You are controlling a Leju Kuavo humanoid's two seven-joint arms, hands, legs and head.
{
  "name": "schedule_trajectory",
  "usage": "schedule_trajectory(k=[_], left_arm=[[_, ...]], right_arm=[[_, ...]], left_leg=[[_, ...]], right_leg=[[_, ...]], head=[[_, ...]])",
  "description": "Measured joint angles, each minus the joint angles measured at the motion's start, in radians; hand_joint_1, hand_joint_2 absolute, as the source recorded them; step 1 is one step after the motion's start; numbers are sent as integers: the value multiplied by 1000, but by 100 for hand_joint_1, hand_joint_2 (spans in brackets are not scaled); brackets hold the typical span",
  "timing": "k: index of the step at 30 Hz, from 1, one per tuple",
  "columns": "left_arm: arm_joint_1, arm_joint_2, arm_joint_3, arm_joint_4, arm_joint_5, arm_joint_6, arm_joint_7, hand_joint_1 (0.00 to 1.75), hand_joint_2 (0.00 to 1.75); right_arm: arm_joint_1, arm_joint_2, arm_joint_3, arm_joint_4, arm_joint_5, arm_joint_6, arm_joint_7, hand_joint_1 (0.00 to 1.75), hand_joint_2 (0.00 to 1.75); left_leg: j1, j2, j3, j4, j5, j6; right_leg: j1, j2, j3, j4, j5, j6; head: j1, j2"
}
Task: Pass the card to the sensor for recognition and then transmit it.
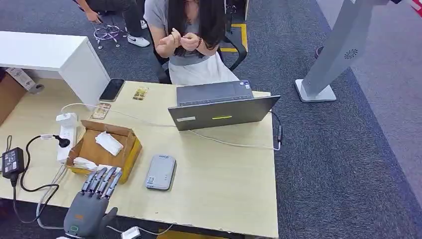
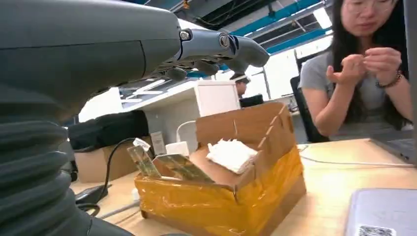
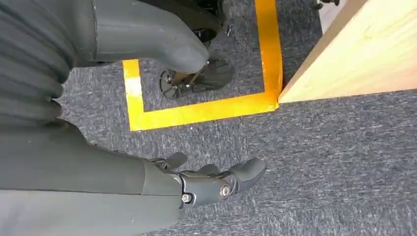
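Cards (image 2: 169, 167), patterned, stand tilted inside cardboard box (image 1: 130, 149); both robot hands spread, holding nothing.

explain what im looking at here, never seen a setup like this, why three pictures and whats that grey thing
It is a humanoid robot with three cameras. The head view looks down on a wooden table. The grey thing is its left robot hand, fingers spread and holding nothing, reaching towards an open cardboard box with white packets and cards inside. Beside the box lies a grey card sensor; further back sit a laptop and a phone, and a person sits opposite. The left wrist view is the same box seen close from behind that hand. The right wrist view shows the right robot hand hanging empty over grey carpet beside the table.
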Motion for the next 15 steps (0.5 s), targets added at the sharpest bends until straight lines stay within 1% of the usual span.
schedule_trajectory(k=[2, 4, 6, 8, 10, 12, 15], left_arm=[[-16, -16, 30, 27, 6, 32, -20, 0, 175], [-50, -38, 62, 68, 18, 71, -58, 0, 175], [-94, -60, 88, 123, 26, 89, -104, 0, 175], [-139, -85, 105, 183, 28, 92, -138, 0, 175], [-174, -107, 109, 225, 28, 95, -153, 0, 175], [-202, -126, 116, 261, 25, 96, -156, 0, 175], [-222, -144, 119, 288, 24, 99, -156, 0, 175]], right_arm=[[0, 0, 0, 0, 13, 2, 4, 0, 175], [0, 0, 0, 0, 26, 4, 8, 0, 175], [-2, 0, 0, 0, 36, 8, 11, 0, 175], [-3, 0, 0, 0, 41, 21, 13, 0, 175], [-3, 0, 0, 0, 46, 25, 14, 0, 175], [-3, 0, 0, 0, 50, 25, 14, 0, 175], [-3, 0, 0, 0, 55, 25, 14, 0, 175]], left_leg=[[0, 0, 0, 0, 0, 0], [0, -2, 0, 0, 0, 0], [0, -3, 0, 0, 0, 0], [0, -3, 0, 0, 1, 0], [0, -3, 0, 0, 1, 0], [0, -3, 0, 0, 1, 0], [0, -3, 0, 0, 0, 0]], right_leg=[[0, 0, 0, 0, 0, 0], [0, -2, 0, 0, 0, 0], [0, -3, 1, 0, 0, 0], [0, -4, 1, 0, 0, 0], [0, -4, 1, 0, 1, 0], [0, -4, 1, 0, 1, 0], [0, -3, 1, 0, 1, 0]], head=[[0, 0], [1, 0], [1, 0], [0, 0], [0, 0], [0, 0], [0, 0]])
